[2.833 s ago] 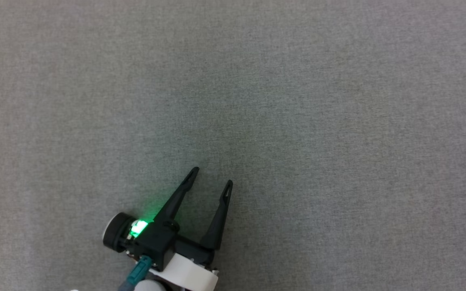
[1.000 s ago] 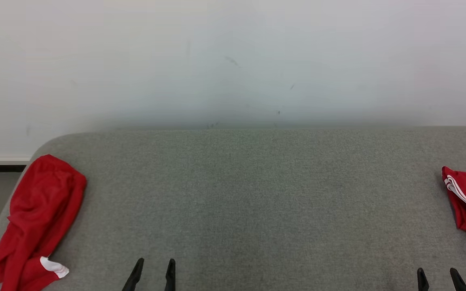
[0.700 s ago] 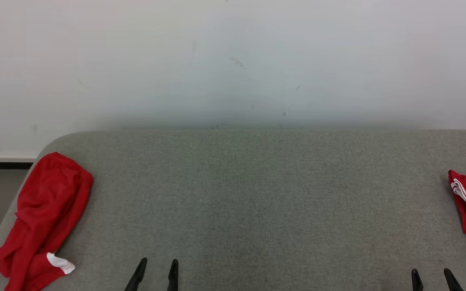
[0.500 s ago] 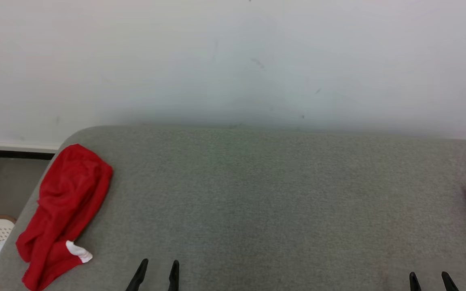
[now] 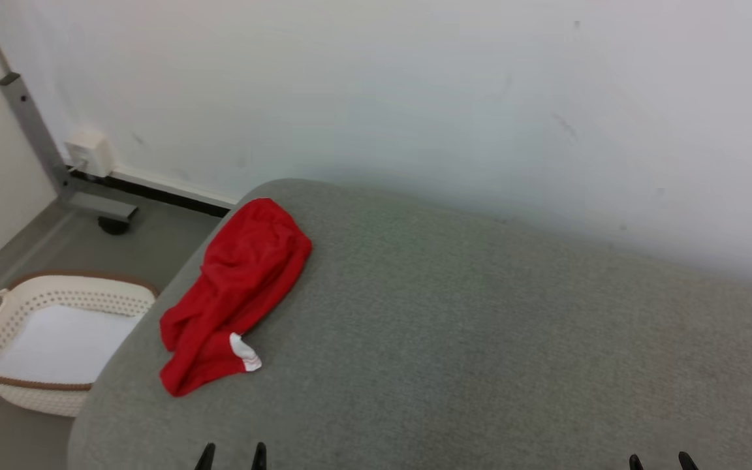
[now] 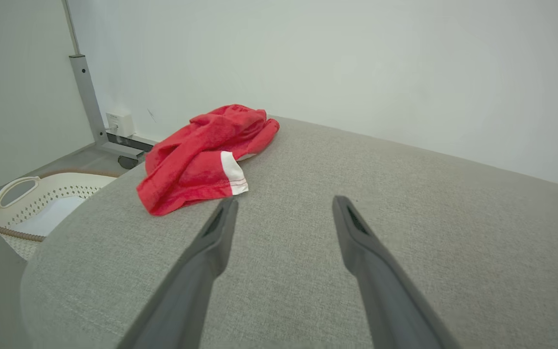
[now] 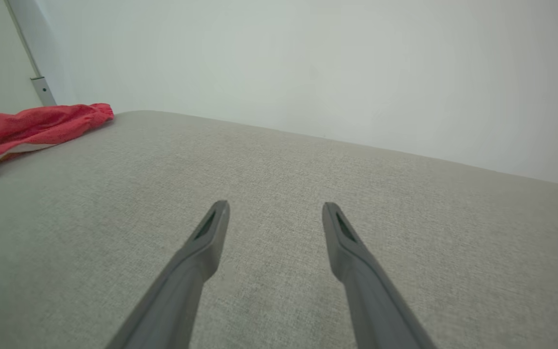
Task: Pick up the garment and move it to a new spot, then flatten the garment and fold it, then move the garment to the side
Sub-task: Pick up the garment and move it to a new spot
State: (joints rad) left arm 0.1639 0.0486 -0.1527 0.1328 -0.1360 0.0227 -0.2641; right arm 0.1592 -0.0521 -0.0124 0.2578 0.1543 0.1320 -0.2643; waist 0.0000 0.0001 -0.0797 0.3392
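Garment (image 5: 235,294): red, crumpled into a long heap, white patch at its near end. It lies at the far left corner of the grey surface (image 5: 480,339), with one long side close along the left edge. Nothing touches it.

Left gripper (image 5: 232,455): at the near edge, left part of the surface. Fingers apart, nothing between them. Near the garment's white-patched end, with bare grey between them.

Right gripper (image 5: 660,461): at the near edge, well off to the right. Fingers apart, nothing held, well apart from the garment.

Basket (image 5: 30,395): cream, perforated, brown rim, loop handle. It stands on the floor just beside the surface's left edge. Inside is something flat and white; cannot tell whether it is cloth or a liner.

Behind the basket: a grey metal post (image 5: 30,124) whose foot rests on a dark wheel, and a small white box (image 5: 89,151) low on the pale wall (image 5: 415,98).

By view:
- Head view: the garment's full length from above and most of the basket's opening.
- Left wrist view: a low angle with red stitching along the white patch's hem and the folds stacked at the far end. The left finger's tip sits close below that hem.
- Right wrist view: the garment side-on at the left margin, as a low red ridge.
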